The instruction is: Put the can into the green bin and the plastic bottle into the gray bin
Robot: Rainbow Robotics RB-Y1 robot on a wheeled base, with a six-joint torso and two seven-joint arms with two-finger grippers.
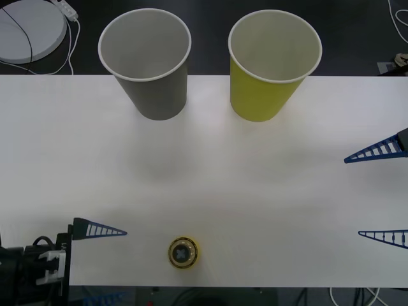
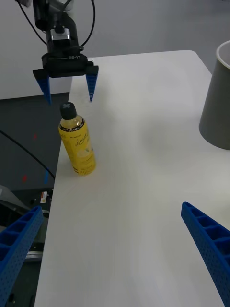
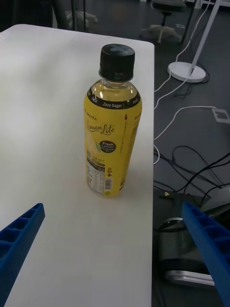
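The plastic bottle (image 1: 183, 252), yellow with a dark cap, stands upright at the table's (image 1: 255, 191) near edge. Just beside it, the left gripper (image 2: 68, 86) is spread wide, empty. The right gripper (image 1: 382, 194) hovers well apart, fingers wide, holding nothing.

Plastic bottle (image 3: 112, 124): glossy clear plastic, printed yellow label, matt ribbed black cap. Gray bin (image 1: 148, 60) and green bin (image 1: 271, 64): matt paper. Surface (image 1: 210, 185): smooth matt white.
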